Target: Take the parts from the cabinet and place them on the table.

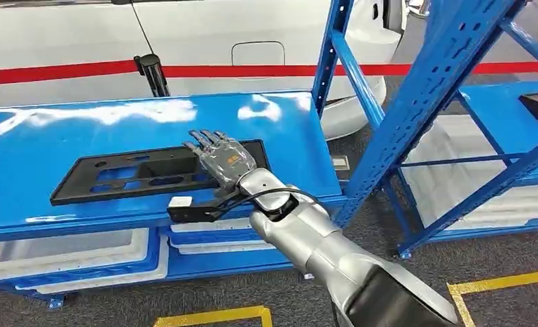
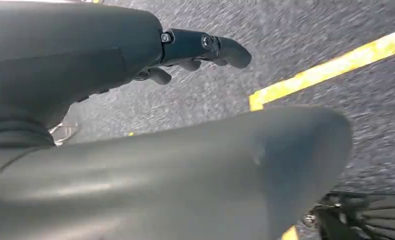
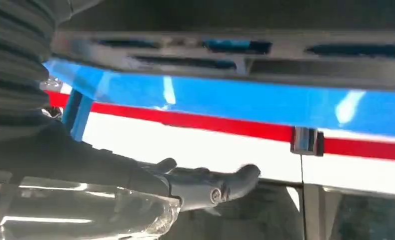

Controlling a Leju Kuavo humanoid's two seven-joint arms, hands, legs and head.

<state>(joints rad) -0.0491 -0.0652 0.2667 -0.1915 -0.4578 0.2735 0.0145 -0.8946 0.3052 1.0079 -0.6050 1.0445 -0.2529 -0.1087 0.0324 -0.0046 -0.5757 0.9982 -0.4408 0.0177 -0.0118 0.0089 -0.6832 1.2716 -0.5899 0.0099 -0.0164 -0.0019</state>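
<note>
Black part [image 1: 144,174] lies flat on the glossy blue table [image 1: 62,133], long axis running across from the right hand [image 1: 224,160] to its left — fingers spread, hovering above the near end, gripping nothing; white car [image 1: 205,41] behind, blue rack [image 1: 450,82] rightward

Silver right arm [image 1: 321,248] — black cable, grey-plated hand [image 1: 224,158] with dark fingers.
</note>
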